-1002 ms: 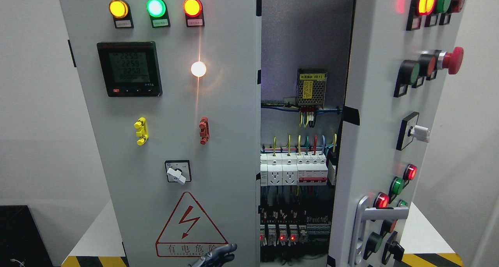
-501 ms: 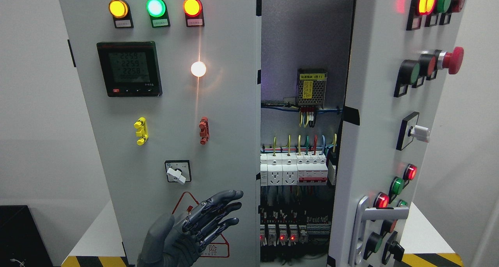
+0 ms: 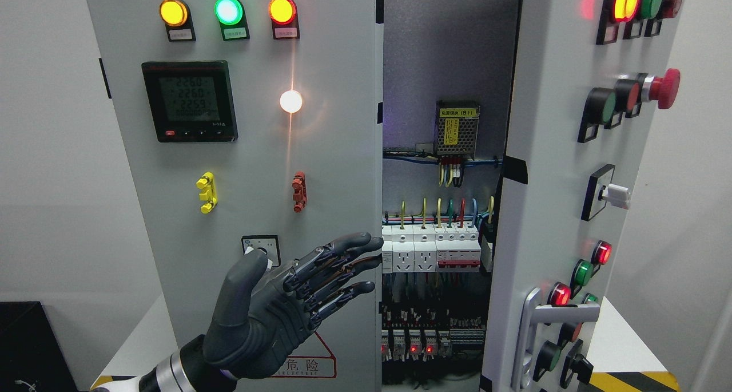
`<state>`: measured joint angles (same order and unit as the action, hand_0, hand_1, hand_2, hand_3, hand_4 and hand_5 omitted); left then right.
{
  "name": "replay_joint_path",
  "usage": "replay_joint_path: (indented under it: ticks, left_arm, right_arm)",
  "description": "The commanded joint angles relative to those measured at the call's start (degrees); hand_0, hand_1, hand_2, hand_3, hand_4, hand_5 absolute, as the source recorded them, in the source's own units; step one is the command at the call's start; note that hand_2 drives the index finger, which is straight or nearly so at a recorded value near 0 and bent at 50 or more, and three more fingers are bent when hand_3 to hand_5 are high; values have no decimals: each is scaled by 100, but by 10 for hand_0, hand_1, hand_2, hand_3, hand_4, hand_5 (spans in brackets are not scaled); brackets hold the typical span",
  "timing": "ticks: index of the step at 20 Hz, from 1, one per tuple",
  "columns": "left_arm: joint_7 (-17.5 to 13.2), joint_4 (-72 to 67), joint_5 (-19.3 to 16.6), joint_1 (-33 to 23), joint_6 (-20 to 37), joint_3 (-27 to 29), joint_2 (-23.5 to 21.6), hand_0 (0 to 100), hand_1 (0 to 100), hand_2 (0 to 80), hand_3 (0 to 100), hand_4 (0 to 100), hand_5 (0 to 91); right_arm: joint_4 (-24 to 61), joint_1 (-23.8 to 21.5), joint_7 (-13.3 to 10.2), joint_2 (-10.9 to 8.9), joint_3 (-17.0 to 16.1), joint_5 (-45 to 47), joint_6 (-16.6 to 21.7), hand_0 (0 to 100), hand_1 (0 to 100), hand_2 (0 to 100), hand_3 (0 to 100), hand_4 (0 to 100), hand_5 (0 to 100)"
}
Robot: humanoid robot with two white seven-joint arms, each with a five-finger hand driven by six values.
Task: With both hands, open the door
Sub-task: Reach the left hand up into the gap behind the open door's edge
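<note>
Dark hand at the cabinet's left door

The left hand (image 3: 274, 312), matte grey and jointed, holds nothing, its fingers (image 3: 343, 254) stretched flat, tips at the smooth grey left door (image 3: 320, 169)'s inner edge, beside the white breakers (image 3: 429, 249).

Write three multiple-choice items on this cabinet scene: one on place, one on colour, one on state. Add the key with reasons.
1. Where do the dark grey robot left hand's fingertips lie?
A. at the grey left door's right edge
B. on the silver lever handle
C. on the black digital meter

2. The middle round lamp atop the left door glows:
A. blue
B. green
C. white

3. The grey right door is:
A. shut
B. removed
C. swung open

Key: 1 A, the fingertips reach that edge; 2 B, it glows green between two amber lamps; 3 C, the wiring inside shows.
</note>
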<state>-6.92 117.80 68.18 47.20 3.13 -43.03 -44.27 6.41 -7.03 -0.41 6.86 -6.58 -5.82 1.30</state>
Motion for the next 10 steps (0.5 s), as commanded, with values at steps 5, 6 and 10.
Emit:
replay_joint_path:
  ticks: [5, 6, 10]
  left_arm:
    - [217, -248, 1047, 1230, -742, -795, 445, 0, 0, 0, 0, 0, 0]
    - [235, -292, 1144, 1309, -787, -795, 524, 0, 0, 0, 0, 0, 0]
    - [253, -424, 1197, 1520, -927, -795, 823, 0, 0, 0, 0, 0, 0]
  right_arm:
    - [0, 0, -3, 0, -1, 2, 2, 192, 0, 0, 0, 0, 0]
    - [0, 0, -3, 0, -1, 2, 2, 192, 0, 0, 0, 0, 0]
    - [0, 0, -3, 0, -1, -7, 2, 192, 0, 0, 0, 0, 0]
